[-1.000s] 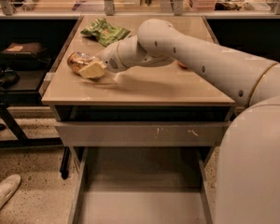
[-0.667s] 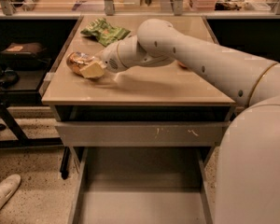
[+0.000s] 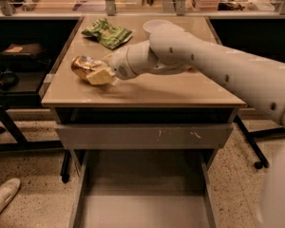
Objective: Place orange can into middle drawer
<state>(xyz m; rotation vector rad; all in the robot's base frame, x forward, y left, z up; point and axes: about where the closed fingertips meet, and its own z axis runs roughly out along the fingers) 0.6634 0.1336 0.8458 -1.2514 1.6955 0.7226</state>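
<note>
The orange can (image 3: 82, 64) lies on its side on the tan table top (image 3: 152, 87), near the left edge. My gripper (image 3: 99, 73) is at the can's right side and touches it, with the white arm (image 3: 199, 61) reaching in from the right. The can rests on the table. The middle drawer (image 3: 142, 198) is pulled out below the table, a grey tray with a plain floor and nothing in it. It lies below and to the right of the can.
A grey drawer front with white scratches (image 3: 142, 136) is closed just under the table top. A green snack bag (image 3: 107, 32) and a white bowl (image 3: 154, 25) lie at the back of the table. A dark shelf (image 3: 14, 56) stands to the left.
</note>
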